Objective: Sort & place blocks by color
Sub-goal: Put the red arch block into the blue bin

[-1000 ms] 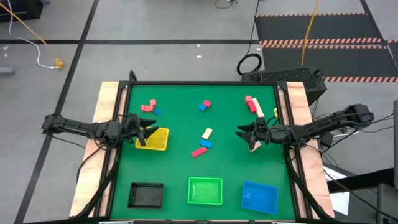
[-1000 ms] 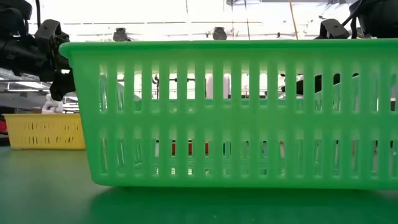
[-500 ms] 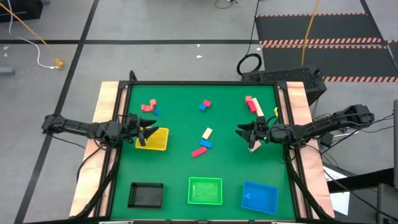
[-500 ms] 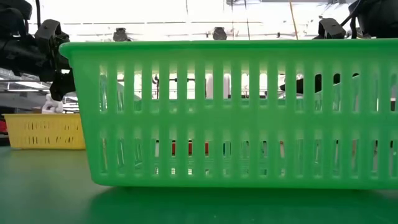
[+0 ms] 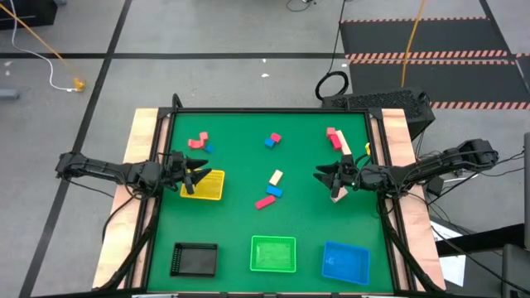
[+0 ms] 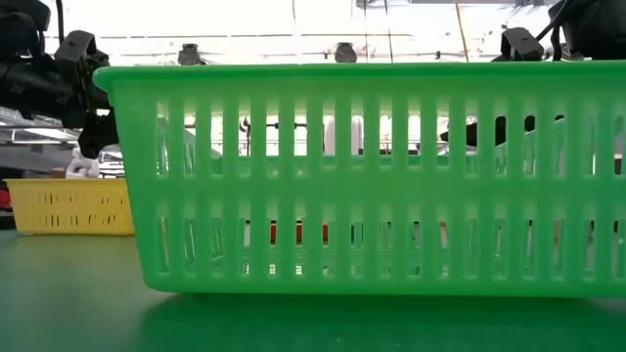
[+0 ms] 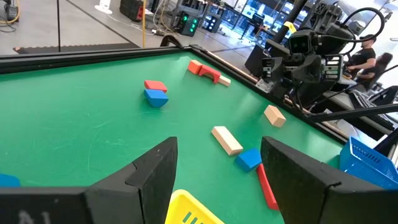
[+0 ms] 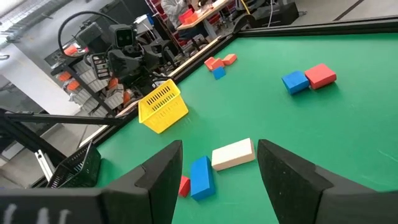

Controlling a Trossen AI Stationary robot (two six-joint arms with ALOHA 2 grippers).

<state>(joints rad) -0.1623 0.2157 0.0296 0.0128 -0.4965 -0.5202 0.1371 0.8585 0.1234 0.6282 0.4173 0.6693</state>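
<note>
From above: blocks (image 5: 274, 176) scattered over the green table (image 5: 240, 223), clusters near ten, twelve and two o'clock plus a centre group, left gripper (image 5: 201, 174) over the yellow tray (image 5: 212, 189) at nine, right gripper (image 5: 321, 175) at three beside a cream block (image 5: 338, 195). From the left wrist: fingers (image 7: 154, 177) spread wide, holding nothing; from the right wrist likewise, cream bar (image 8: 232, 154) and blue bar (image 8: 199, 177) just ahead. Probably light, rigid, smooth; best pinched across flat sides, mid-length.

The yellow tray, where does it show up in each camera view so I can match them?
High view: yellow tray at the table's left side, under the left pincer.
Low view: at the left edge, behind the green tray.
Left wrist view: only a corner, between the fingers.
Right wrist view: across the table, below the other arm.
Shared landmark: the cream bar mid-table.
</note>
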